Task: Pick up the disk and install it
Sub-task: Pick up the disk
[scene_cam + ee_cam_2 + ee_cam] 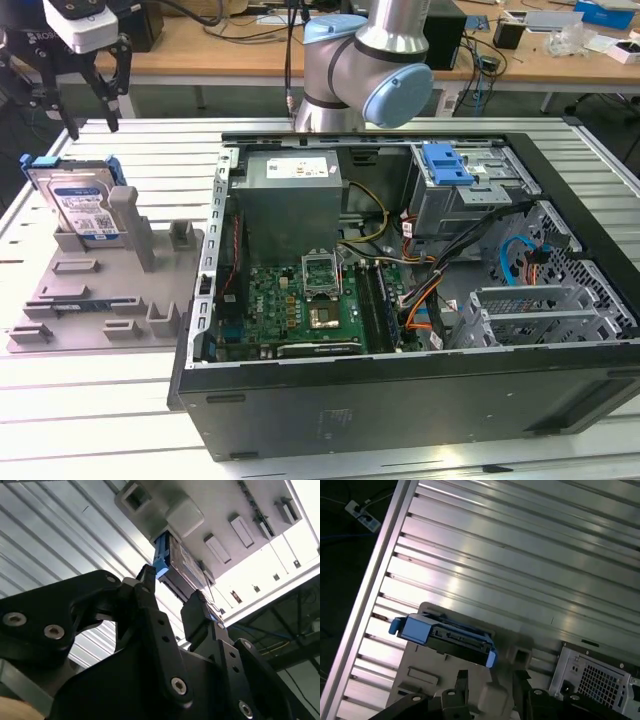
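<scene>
while my hand (92, 128) is hanging open and empty, the disk (85, 205) is standing on edge in the grey stand (120, 290) just below it.

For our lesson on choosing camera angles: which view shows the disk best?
The exterior view: the disk stands upright in the grey holder, its label facing the camera. The first wrist view shows its blue-framed edge; the second wrist view a thin edge-on sliver beyond the open gripper.
</scene>
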{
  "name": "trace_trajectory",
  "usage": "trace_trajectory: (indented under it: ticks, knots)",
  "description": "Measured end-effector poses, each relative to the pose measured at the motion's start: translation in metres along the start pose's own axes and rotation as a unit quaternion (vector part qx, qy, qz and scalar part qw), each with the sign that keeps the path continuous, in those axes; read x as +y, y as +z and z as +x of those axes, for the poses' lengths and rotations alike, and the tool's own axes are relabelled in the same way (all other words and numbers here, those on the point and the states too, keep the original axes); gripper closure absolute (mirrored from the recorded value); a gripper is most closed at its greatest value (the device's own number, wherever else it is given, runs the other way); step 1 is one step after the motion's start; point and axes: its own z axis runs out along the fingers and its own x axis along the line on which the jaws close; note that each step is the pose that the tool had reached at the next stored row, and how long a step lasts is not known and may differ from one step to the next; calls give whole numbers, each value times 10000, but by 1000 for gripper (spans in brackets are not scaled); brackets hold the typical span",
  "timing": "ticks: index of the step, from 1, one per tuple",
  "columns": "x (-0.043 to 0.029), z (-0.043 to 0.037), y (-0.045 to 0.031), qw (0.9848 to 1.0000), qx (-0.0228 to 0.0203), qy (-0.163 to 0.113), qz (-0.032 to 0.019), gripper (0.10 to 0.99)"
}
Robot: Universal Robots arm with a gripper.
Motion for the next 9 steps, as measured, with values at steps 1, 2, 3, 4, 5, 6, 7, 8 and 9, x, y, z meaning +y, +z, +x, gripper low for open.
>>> trace_trajectory:
  ticks: [1, 2, 3, 4, 5, 6, 7, 8, 9]
  knots:
    - [2, 1, 2, 10000, 2, -59, 0, 604]
    - [5, 1, 4, 9999, 3, -117, 0, 604]
    - [8, 0, 6, 9998, 7, -219, -1, 604]
    - [11, -1, 7, 9993, 14, -371, -2, 604]
    - [13, -2, 9, 9985, 21, -551, -3, 604]
    - [15, -2, 11, 9966, 32, -821, -5, 604]
    - [15, -3, 11, 9958, 36, -918, -6, 604]
    - [16, -3, 12, 9948, 40, -1016, -6, 604]
    - [16, -3, 13, 9936, 45, -1129, -7, 604]
